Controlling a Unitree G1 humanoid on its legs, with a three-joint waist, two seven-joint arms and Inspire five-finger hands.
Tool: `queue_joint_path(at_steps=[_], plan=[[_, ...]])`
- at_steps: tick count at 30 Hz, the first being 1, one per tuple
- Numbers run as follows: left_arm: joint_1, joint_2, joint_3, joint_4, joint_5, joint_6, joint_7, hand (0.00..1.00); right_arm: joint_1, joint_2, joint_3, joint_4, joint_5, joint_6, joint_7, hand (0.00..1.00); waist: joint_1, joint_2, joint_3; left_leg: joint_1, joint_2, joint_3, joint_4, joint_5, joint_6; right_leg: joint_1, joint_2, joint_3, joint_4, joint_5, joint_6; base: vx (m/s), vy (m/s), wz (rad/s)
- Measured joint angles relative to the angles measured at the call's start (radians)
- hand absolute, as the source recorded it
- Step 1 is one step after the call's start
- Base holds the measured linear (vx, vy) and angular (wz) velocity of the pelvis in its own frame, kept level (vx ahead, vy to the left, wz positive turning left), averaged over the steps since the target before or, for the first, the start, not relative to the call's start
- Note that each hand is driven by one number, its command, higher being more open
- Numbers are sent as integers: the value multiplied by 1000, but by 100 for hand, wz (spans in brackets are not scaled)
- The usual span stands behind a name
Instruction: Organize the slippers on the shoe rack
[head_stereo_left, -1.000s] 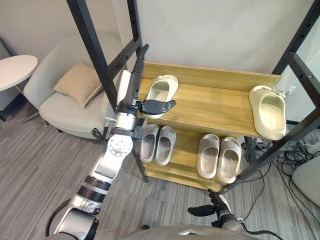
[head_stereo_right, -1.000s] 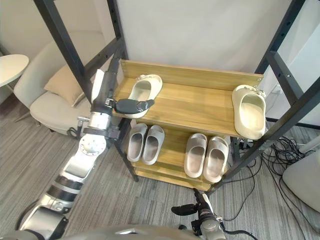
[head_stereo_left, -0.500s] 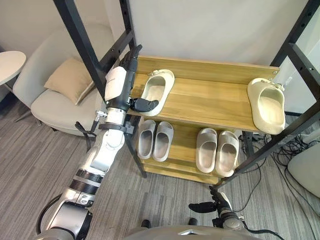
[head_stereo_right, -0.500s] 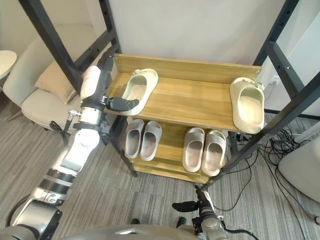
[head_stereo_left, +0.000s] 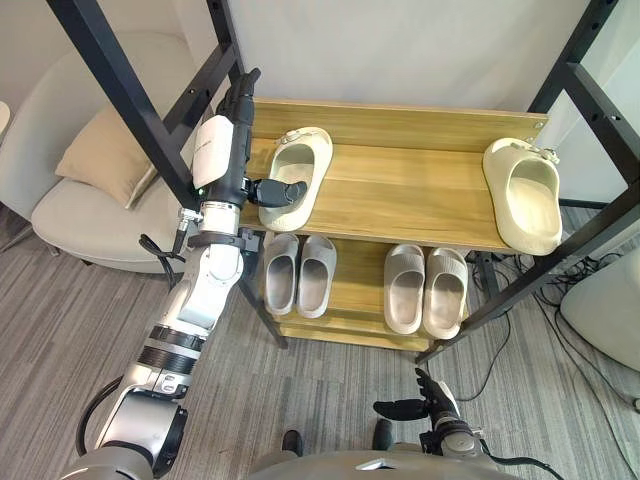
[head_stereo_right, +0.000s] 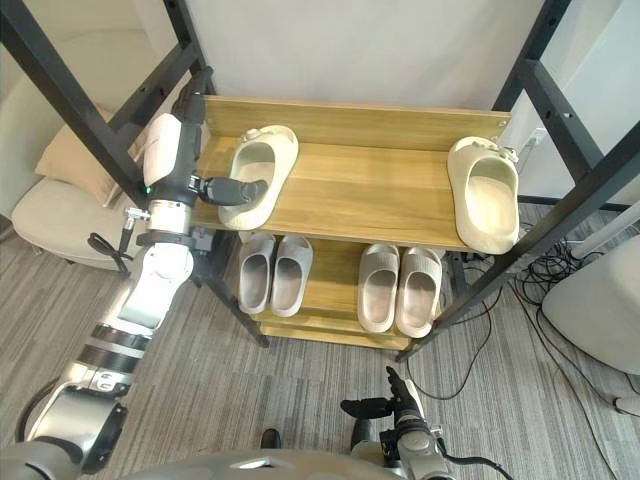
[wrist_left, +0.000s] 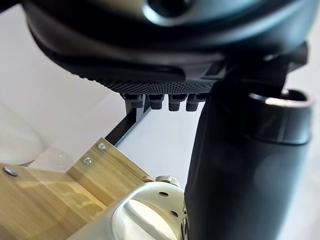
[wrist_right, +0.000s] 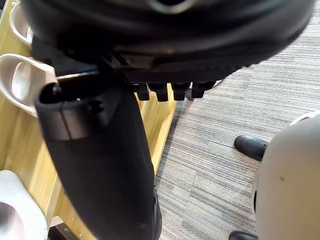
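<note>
A cream slipper lies at the left end of the wooden shoe rack's top shelf. Its mate lies at the right end of that shelf. My left hand rests at the left slipper's heel end with fingers relaxed. Its thumb reaches over the slipper. Two grey pairs sit side by side on the lower shelf. My right hand hangs low over the carpet in front of the rack, open and holding nothing.
Black frame posts rise at both ends of the rack. A pale armchair with a beige cushion stands to the left. Cables lie on the carpet to the right of the rack.
The whole picture has shifted, so the camera moved. My left hand stays at the cream slipper's heel, a little further left along it. The right hand remains low.
</note>
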Motion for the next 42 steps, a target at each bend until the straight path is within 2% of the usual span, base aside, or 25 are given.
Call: queue_joint_path(at_steps=[5, 6, 12, 20, 31, 37, 42], plan=[[-30, 0, 29, 40, 1, 24, 19, 100, 0, 2, -4, -16, 0, -9, -3, 100, -13, 3, 16, -1, 0, 13, 0, 0, 0, -8, 1, 14, 0, 5, 0, -9, 17, -7], [-36, 0, 30, 48, 1, 25, 20, 0, 0, 2, -4, -16, 0, -10, -3, 100, -13, 2, 18, -1, 0, 13, 0, 0, 0, -9, 1, 15, 0, 5, 0, -5, 14, -6], [-99, 1, 49, 124, 1, 44, 24, 0, 1, 6, -4, -21, 0, -18, -3, 100, -17, 3, 20, -7, -1, 32, 0, -1, 2, -23, 0, 32, 0, 12, 0, -1, 15, -8], [-115, 28, 49, 179, -10, 45, 18, 0, 1, 7, -3, -23, 0, -20, -3, 100, -18, 7, 23, -8, 0, 39, 0, -2, 2, -29, 1, 40, 0, 13, -1, 0, 3, -1], [-118, 26, 49, 218, -176, 39, 7, 0, 2, 13, -3, -30, 0, -20, -3, 100, -20, 11, 25, -10, -1, 48, 6, -1, 2, -33, 1, 51, 0, 22, -3, 0, 3, -2], [-117, -25, 61, 218, -290, 38, 0, 0, 2, 13, -4, -30, 2, -17, -3, 100, -19, 12, 26, -8, -3, 47, 6, -1, 2, -30, -1, 50, 0, 23, -2, 0, 0, 0], [-114, -62, 56, 211, -319, 38, -9, 0, 0, 8, -5, -30, 9, -14, -11, 100, -19, 22, 32, 2, -8, 45, 6, -1, 5, -19, -6, 49, 0, 24, 0, 0, 0, 0]])
